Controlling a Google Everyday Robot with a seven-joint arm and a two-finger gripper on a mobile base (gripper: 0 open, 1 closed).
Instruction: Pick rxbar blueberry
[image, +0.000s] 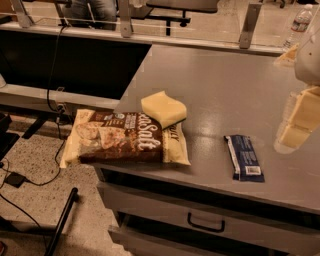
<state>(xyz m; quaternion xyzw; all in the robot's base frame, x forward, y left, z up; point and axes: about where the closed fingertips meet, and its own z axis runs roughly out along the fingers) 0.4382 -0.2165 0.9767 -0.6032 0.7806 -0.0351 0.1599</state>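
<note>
The rxbar blueberry (244, 157) is a small flat bar in a dark navy wrapper with a white end label. It lies on the grey table (225, 80) near the front edge, right of centre. My gripper (293, 131) shows as pale, blurred blocks at the right edge of the view. It hangs above the table, to the right of the bar and a little behind it, not touching it. It holds nothing that I can see.
A large brown-and-cream chip bag (125, 137) lies at the table's front left corner, overhanging the edge. A yellow sponge (164, 109) rests on its back end. A water bottle (300, 22) stands at the far right. Drawers (205, 223) sit below the tabletop.
</note>
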